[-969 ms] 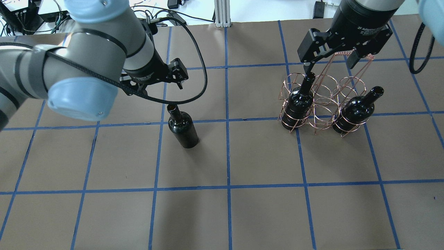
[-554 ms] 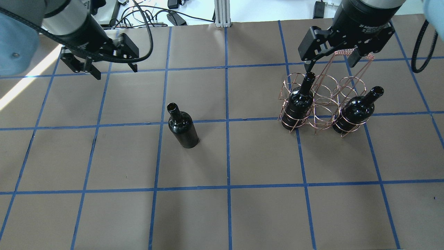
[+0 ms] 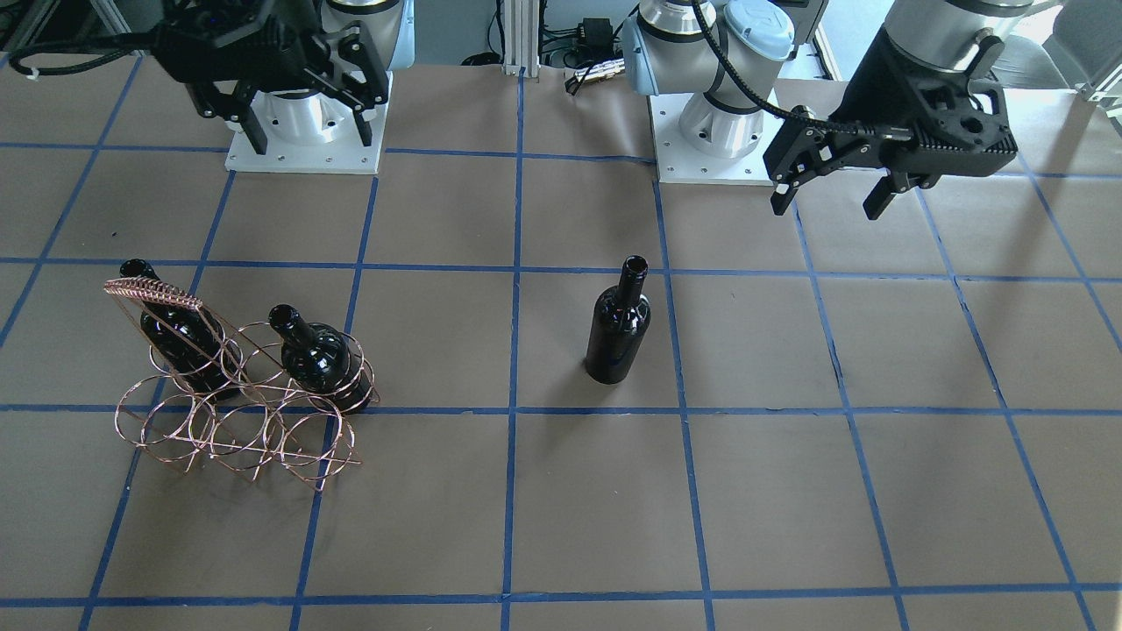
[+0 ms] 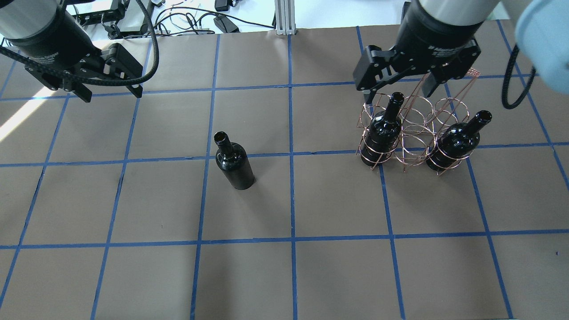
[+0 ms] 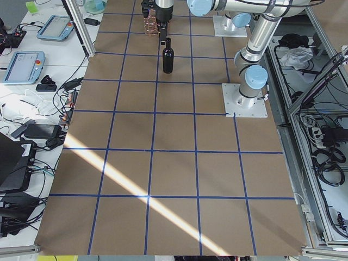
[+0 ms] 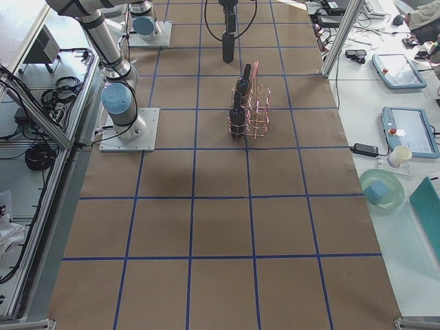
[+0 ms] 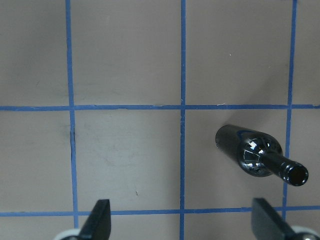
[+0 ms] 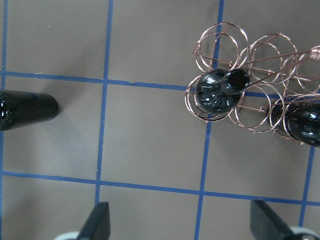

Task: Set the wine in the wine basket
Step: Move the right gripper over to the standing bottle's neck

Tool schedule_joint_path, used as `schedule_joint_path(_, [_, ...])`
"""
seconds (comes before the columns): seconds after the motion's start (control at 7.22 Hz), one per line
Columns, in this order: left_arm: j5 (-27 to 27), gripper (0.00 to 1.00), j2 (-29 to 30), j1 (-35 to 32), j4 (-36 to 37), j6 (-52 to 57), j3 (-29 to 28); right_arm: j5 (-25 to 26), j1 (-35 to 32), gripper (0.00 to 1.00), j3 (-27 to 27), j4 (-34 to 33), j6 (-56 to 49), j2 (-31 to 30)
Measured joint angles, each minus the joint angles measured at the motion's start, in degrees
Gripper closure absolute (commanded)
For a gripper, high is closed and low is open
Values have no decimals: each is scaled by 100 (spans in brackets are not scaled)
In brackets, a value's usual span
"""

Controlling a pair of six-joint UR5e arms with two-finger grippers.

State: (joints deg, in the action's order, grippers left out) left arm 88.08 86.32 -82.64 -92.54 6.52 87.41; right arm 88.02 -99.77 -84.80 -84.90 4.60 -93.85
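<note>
Brown paper: covers the desk (image 4: 133, 275), ruled into squares by blue tape (image 4: 292, 200).
Left arm: wrist turned straight down, held high above the desk, on the robot's left of the wine (image 4: 234, 162) and not over it.
Left claw (image 4: 112, 94): jaws wide, nothing between them. Both fingertips show at the lower edge of its wrist view, with bare desk between.
Right arm: wrist also straight down and high. Its camera looks onto one end of the wine basket (image 4: 415, 133).
Right claw (image 3: 312, 140): jaws wide, holding nothing, clear of the basket wire.
Wine: near-black glossy bottle, upright and alone, about midway between the robot-side edge and the operators' edge. It is far from both ends and every corner, and well apart from the basket.
Wine basket: copper wire rings in two rows, on the robot's right of the wine, in the same mid-width band. A coil-wrapped handle (image 3: 149, 294) slants above it.
Bottle A (image 4: 381, 135), bottle B (image 4: 453, 142): stand in the two end rings of the row nearer the robot.
Writing: white print (image 4: 446, 48) on the right claw's black body, too small to read.
</note>
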Motion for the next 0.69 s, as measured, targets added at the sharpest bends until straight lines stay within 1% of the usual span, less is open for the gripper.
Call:
schedule_joint_path(0.28, [573, 0, -112, 130, -19, 59, -83, 44, -762, 0, -1, -126, 1098, 43])
schedule_joint_path(0.42, [750, 0, -132, 248, -19, 83, -163, 49, -1082, 0, -1, -261, 1575, 149])
schedule_joint_path(0.55, [806, 0, -137, 454, -17, 124, -232, 54, -1398, 0, 1, -496, 2034, 337])
schedule_joint_path(0.69, [745, 0, -139, 686, -15, 159, -282, 59, -1739, 0, 7, -843, 2465, 583])
